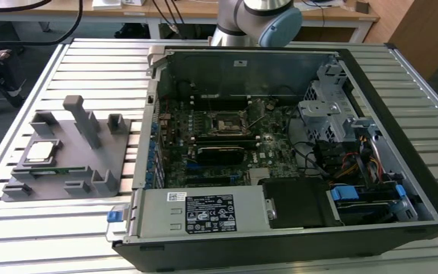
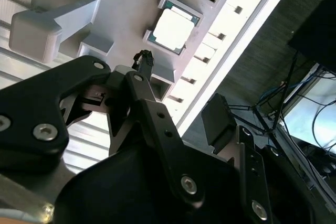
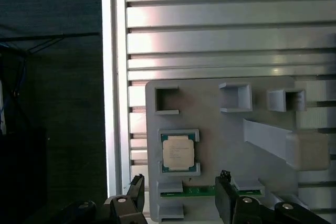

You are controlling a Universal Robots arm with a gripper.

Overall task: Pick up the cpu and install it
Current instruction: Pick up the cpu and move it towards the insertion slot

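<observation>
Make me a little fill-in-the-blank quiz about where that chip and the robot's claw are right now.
The cpu lies in a pocket of the ___ tray.
The gripper over the tray is ___ and holds nothing.
In the exterior view, the tray lies to the ___ of the computer case.
Missing words: grey; open; left.

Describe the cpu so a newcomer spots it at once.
Find the grey plastic tray at the exterior view's left of the open computer case. The cpu lies flat in a pocket there: a small silvery square, unlike the thin green memory stick beside it.
</observation>
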